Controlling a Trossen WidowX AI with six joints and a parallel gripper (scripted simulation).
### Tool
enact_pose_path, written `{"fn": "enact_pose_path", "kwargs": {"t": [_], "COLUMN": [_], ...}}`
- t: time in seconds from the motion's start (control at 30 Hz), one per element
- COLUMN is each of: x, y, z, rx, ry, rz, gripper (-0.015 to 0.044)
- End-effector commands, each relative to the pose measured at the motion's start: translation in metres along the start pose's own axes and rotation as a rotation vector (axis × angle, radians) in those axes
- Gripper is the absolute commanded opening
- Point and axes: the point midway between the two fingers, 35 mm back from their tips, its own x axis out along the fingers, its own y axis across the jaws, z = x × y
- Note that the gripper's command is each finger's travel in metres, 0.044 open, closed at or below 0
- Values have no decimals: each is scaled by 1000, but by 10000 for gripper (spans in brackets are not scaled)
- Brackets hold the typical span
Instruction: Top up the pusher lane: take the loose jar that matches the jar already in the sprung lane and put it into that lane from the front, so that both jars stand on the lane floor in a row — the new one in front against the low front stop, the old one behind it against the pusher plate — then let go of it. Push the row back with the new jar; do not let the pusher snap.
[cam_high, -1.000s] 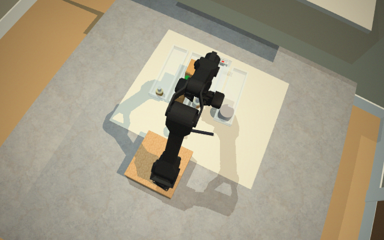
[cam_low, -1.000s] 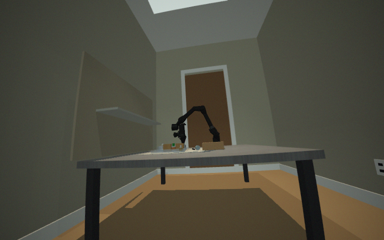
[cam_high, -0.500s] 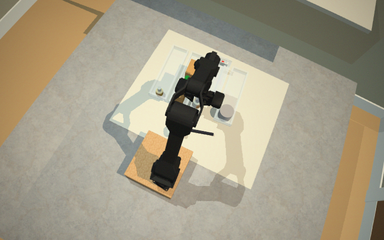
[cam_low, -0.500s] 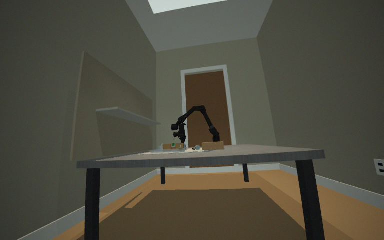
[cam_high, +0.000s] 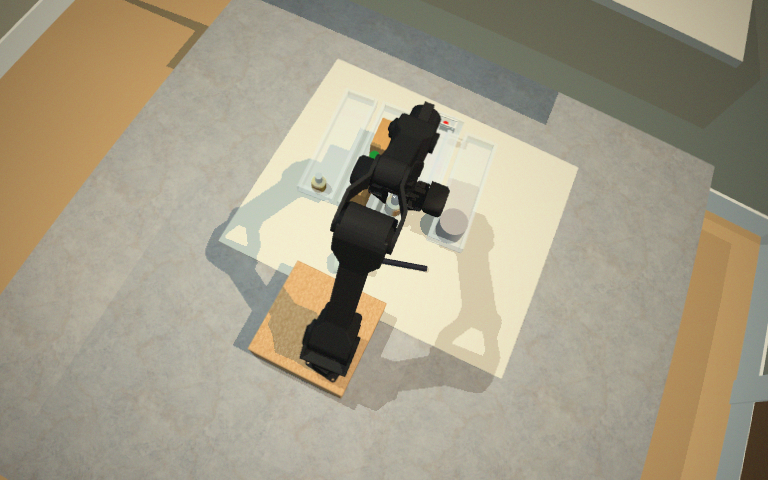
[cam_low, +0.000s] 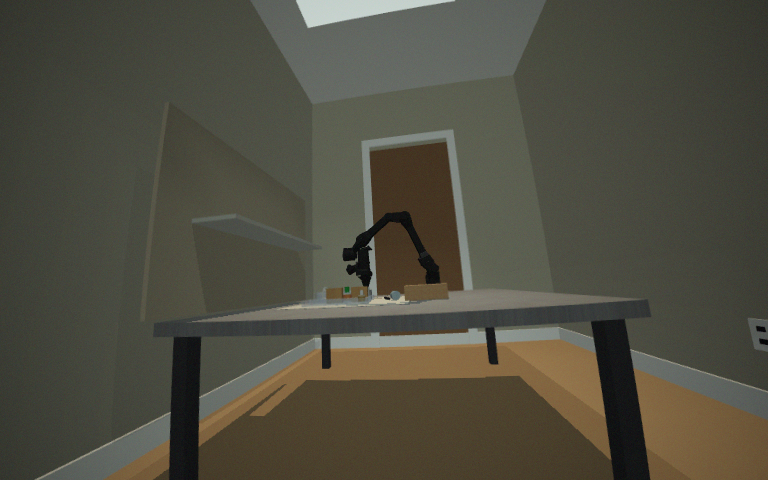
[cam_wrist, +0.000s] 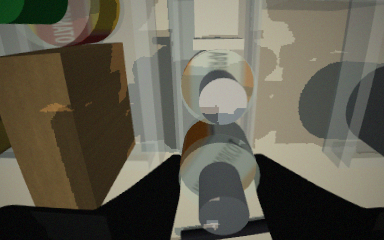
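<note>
My gripper (cam_wrist: 217, 162) (cam_low: 365, 284) is shut on a clear jar (cam_wrist: 218, 170) with a grey cap and an orange-brown side. Both fingers flank it near the front end of the middle lane. Directly behind it, a similar jar (cam_wrist: 190, 85) with a pale cap and a lettered label stands between the lane's clear walls (cam_wrist: 177, 112). The jars overlap in the wrist view, so contact cannot be told. A white pusher plate (cam_wrist: 218, 44) shows behind the rear jar. The held jar looks roughly upright. Its base and the front stop are hidden, so whether it rests on the floor is unclear.
Left of the lane are a tall brown box (cam_wrist: 32, 115) and a green-capped tomato jar (cam_wrist: 60, 25). A grey cylinder (cam_high: 453, 222) stands in the right lane, and a small jar (cam_high: 318, 183) in the left lane. A dark rod (cam_high: 406, 265) lies in front.
</note>
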Motion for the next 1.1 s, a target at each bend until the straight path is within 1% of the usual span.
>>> {"fn": "enact_pose_path", "kwargs": {"t": [0.0,1.07], "x": [-3,2], "y": [0,0], "z": [8,10], "rx": [-2,-2], "ry": [-29,-29], "rz": [-3,-3], "gripper": [0,0]}}
